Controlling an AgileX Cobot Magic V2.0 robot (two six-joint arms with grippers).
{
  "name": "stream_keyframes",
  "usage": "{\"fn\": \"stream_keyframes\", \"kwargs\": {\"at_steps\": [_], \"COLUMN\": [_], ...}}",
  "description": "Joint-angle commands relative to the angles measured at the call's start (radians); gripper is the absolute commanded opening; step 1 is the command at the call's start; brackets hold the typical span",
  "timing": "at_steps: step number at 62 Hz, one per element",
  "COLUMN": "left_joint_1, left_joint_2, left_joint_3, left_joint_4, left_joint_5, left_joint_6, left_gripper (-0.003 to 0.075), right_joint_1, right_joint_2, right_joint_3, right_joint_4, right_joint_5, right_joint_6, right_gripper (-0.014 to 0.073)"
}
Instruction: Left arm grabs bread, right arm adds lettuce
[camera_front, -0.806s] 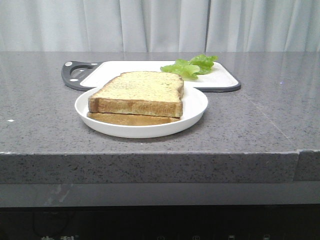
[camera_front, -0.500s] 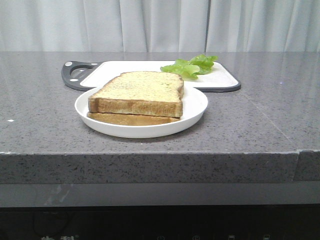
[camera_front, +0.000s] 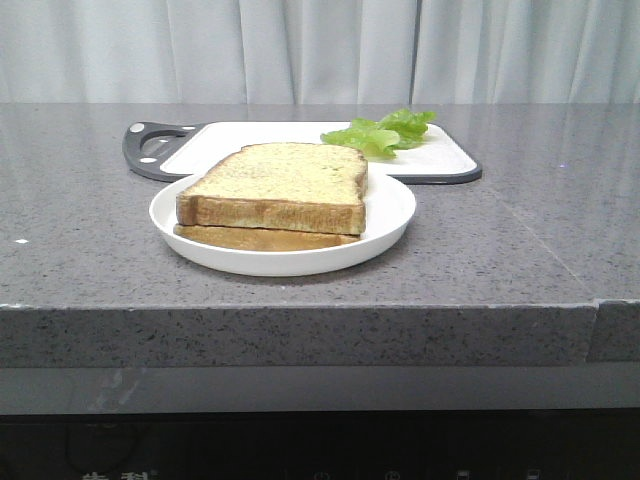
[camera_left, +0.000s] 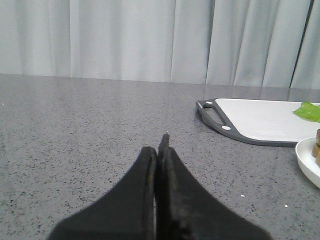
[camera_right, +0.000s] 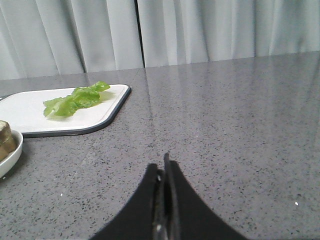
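The thick bread (camera_front: 280, 182) lies on top of a thinner slice (camera_front: 255, 238) on a white plate (camera_front: 395, 215) in the front view. The lettuce (camera_front: 382, 131) lies on the white cutting board (camera_front: 280, 135) behind the plate; it also shows in the right wrist view (camera_right: 74, 99). My left gripper (camera_left: 159, 146) is shut and empty, low over the counter, well away from the plate's rim (camera_left: 306, 160). My right gripper (camera_right: 162, 167) is shut and empty over bare counter, apart from the board (camera_right: 30, 112). Neither arm shows in the front view.
The cutting board has a dark rim and a handle (camera_front: 150, 145) at its left end, also in the left wrist view (camera_left: 214, 112). Grey curtains hang behind the grey speckled counter (camera_front: 520, 240). The counter's front edge (camera_front: 300, 310) is near the camera.
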Motion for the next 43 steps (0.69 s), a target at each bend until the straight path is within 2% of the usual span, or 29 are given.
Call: {"fn": "stream_keyframes", "kwargs": {"at_steps": [1, 12, 17, 31, 43], "left_joint_1": [0.002, 0.002, 0.002, 0.002, 0.002], "left_joint_2": [-0.018, -0.018, -0.016, 0.032, 0.159], "left_joint_3": [0.004, -0.018, -0.074, -0.348, -0.599], "left_joint_4": [-0.002, -0.014, -0.029, -0.029, -0.023], "left_joint_5": [-0.089, -0.177, -0.167, 0.062, 0.272], "left_joint_6": [-0.006, -0.003, -0.003, -0.003, -0.003], "left_gripper": [-0.002, -0.002, -0.002, -0.002, -0.002], "right_joint_1": [-0.002, -0.002, -0.002, -0.002, -0.002], "right_joint_2": [-0.023, -0.023, -0.023, 0.009, 0.154], "right_joint_3": [-0.002, -0.027, -0.082, -0.311, -0.565], "right_joint_4": [-0.012, -0.012, -0.012, -0.045, -0.045], "right_joint_5": [-0.083, -0.078, -0.039, 0.133, 0.28], "right_joint_6": [-0.003, -0.003, -0.003, -0.003, -0.003], "right_gripper": [-0.0067, -0.0067, -0.0067, -0.0067, -0.0067]}}
